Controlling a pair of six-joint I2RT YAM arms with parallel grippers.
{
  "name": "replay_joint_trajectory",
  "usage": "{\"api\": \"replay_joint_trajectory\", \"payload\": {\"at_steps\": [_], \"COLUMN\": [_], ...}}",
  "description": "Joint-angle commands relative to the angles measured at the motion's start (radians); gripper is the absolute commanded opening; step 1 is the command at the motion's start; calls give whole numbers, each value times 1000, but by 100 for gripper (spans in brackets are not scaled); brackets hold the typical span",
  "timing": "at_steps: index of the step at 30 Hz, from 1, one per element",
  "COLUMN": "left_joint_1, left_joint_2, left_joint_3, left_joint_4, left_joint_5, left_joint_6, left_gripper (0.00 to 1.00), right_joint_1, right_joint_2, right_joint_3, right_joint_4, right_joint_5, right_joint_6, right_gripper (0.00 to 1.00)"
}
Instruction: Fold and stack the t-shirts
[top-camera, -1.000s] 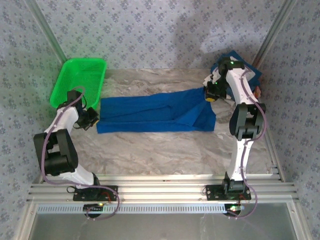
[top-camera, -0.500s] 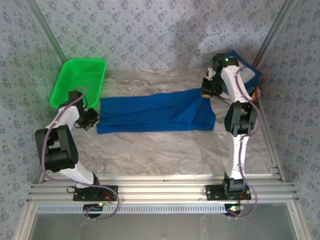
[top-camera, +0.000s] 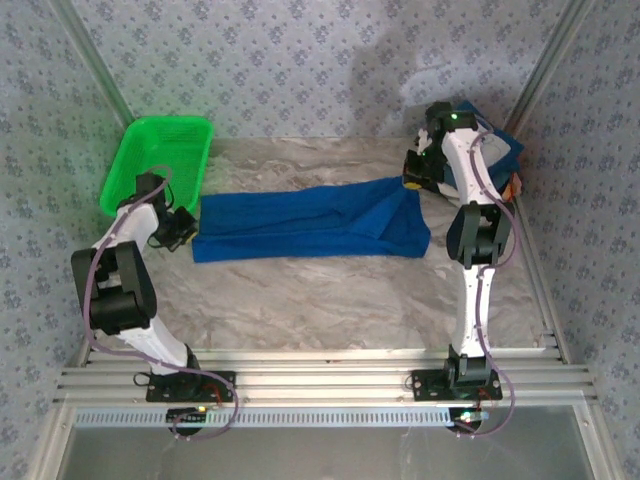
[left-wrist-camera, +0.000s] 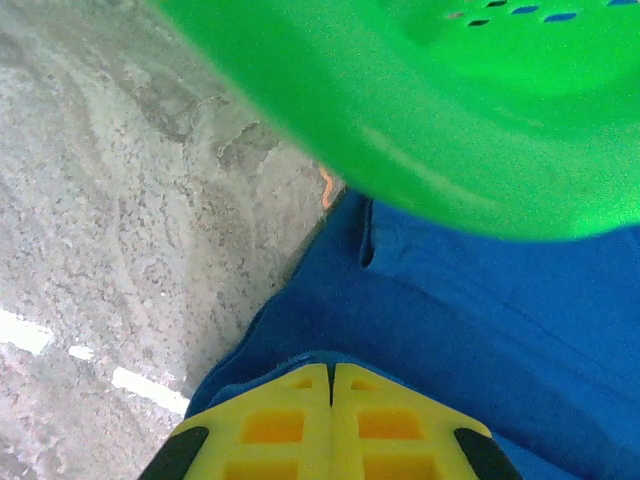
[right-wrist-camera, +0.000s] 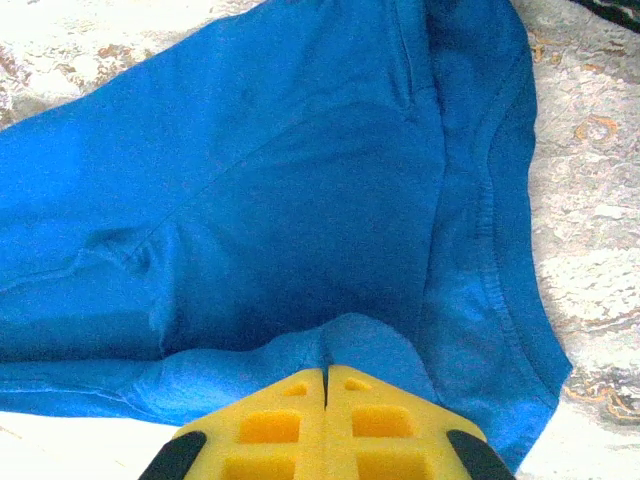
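Left claw (left-wrist-camera: 330, 378) and right claw (right-wrist-camera: 325, 378) pinch opposite ends of the royal-blue t-shirt (top-camera: 300, 225). Likely purpose: stretching it flat for folding.

Floral blue-grey wall panels (top-camera: 300, 60) enclose a marbled grey table (top-camera: 300, 290) edged by aluminium rails (top-camera: 320, 380).
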Motion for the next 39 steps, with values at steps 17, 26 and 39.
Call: {"api": "replay_joint_trajectory", "payload": {"at_steps": [17,26,39], "left_joint_1": [-2,-4,-13], "left_joint_2": [104,116,169], "left_joint_3": [90,107,142], "left_joint_4": [33,42,51], "left_joint_5": [-18,-10,-26], "left_joint_6": [-18,-26,-50], "left_gripper": [0,0,7], "right_joint_1": [-13,-26,-28], "right_joint_2": [71,72,100], "right_joint_3": [63,66,65], "right_joint_4": [53,67,143], "right_joint_5": [-21,-27,-67], "right_joint_6": [73,81,143], "right_gripper": [0,0,0]}}
